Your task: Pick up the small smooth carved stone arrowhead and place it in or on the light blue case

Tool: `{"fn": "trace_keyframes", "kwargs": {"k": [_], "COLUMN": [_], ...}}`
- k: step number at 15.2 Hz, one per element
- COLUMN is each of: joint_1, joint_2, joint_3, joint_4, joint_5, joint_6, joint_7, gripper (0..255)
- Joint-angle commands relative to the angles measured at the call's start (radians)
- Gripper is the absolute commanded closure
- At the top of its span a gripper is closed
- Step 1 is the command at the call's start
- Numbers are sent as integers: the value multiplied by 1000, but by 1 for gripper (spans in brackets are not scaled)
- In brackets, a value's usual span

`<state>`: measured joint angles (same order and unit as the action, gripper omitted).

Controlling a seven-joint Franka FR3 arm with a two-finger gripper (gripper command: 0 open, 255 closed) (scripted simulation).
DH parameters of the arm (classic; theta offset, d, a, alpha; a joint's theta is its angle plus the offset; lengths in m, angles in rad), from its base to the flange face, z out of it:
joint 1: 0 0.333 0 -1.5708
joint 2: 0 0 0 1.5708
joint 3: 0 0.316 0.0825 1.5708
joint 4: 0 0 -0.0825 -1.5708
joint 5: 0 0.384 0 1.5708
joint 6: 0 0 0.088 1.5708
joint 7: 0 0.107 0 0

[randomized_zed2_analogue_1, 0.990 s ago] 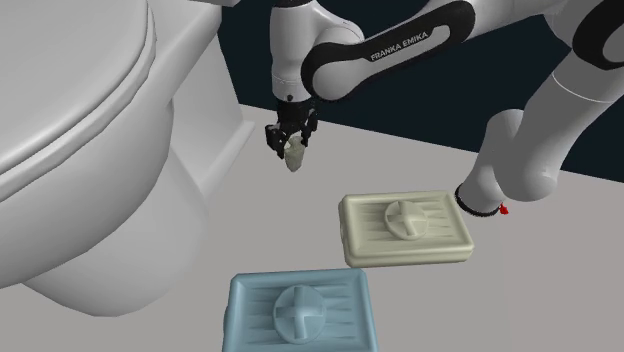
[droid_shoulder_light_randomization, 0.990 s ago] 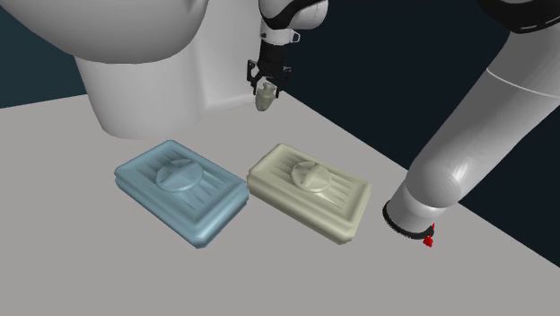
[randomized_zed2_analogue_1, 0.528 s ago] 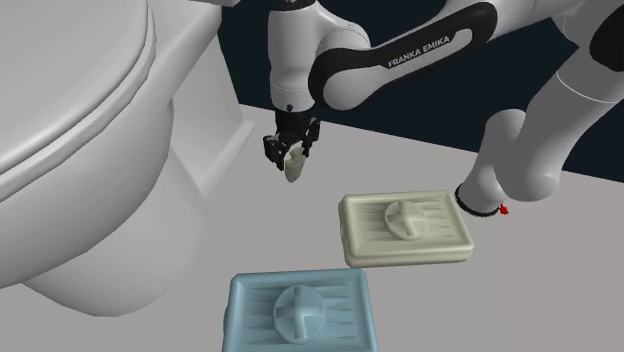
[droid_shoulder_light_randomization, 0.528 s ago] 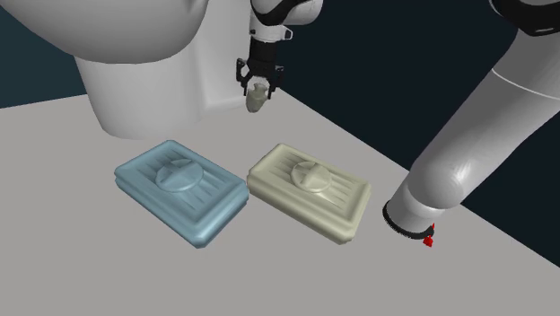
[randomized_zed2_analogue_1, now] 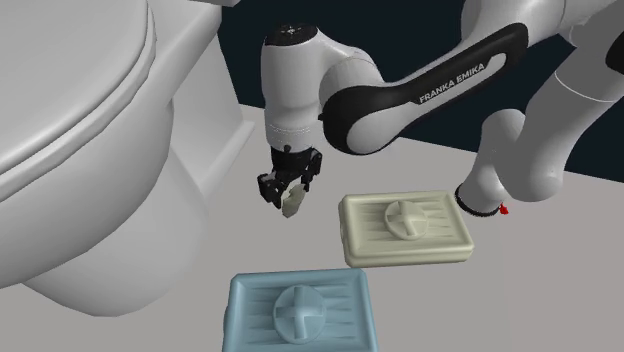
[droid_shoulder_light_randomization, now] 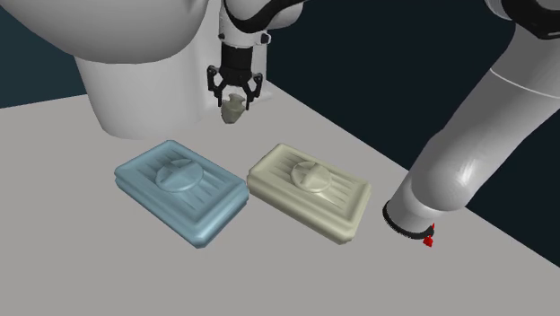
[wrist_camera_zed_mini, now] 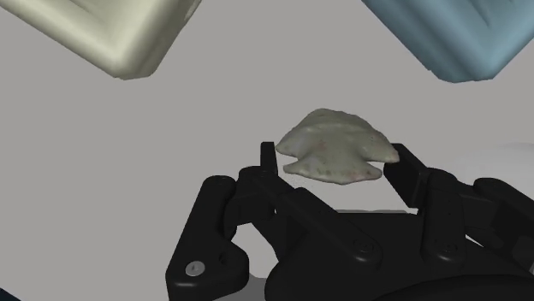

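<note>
A small pale grey-green stone arrowhead (wrist_camera_zed_mini: 332,147) is clasped between the two black fingers of my gripper (wrist_camera_zed_mini: 334,167), which is shut on it. The gripper (droid_shoulder_light_randomization: 233,97) hangs in the air with the arrowhead (droid_shoulder_light_randomization: 233,108) pointing down, beyond the light blue case (droid_shoulder_light_randomization: 181,188) and close to the toilet base. In the second exterior view the gripper (randomized_zed2_analogue_1: 290,192) carries the arrowhead (randomized_zed2_analogue_1: 295,198) above the floor, left of the beige case and behind the light blue case (randomized_zed2_analogue_1: 300,312). A corner of the blue case (wrist_camera_zed_mini: 458,34) lies ahead of the fingers.
A beige case (droid_shoulder_light_randomization: 310,188) of the same shape lies beside the blue one. A large white toilet (randomized_zed2_analogue_1: 90,140) stands just behind the gripper. The arm's white lower link (droid_shoulder_light_randomization: 467,153) descends at the shoulder view's right. Black area lies beyond the floor edge.
The gripper has moved toward the shoulder view's left and slightly lower, carrying the arrowhead from behind the beige case toward the blue case.
</note>
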<state>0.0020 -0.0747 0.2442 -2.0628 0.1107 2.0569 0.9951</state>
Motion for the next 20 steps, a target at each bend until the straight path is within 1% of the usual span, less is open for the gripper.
{"fn": "trace_keyframes", "kwargs": {"k": [1,8,14,15,20], "joint_1": [22,101,178,186,189], "joint_2": [4,74,174,184,202], "joint_3": [26,117,183,187,186], "joint_4": [0,81,197,210,162], "joint_5": [-2,-38,-100,-106,-114], "joint_6": [8,7,-9,-11,53], "joint_7": [51,237,403,418,421], "gripper": [255,255,255,255,255]}}
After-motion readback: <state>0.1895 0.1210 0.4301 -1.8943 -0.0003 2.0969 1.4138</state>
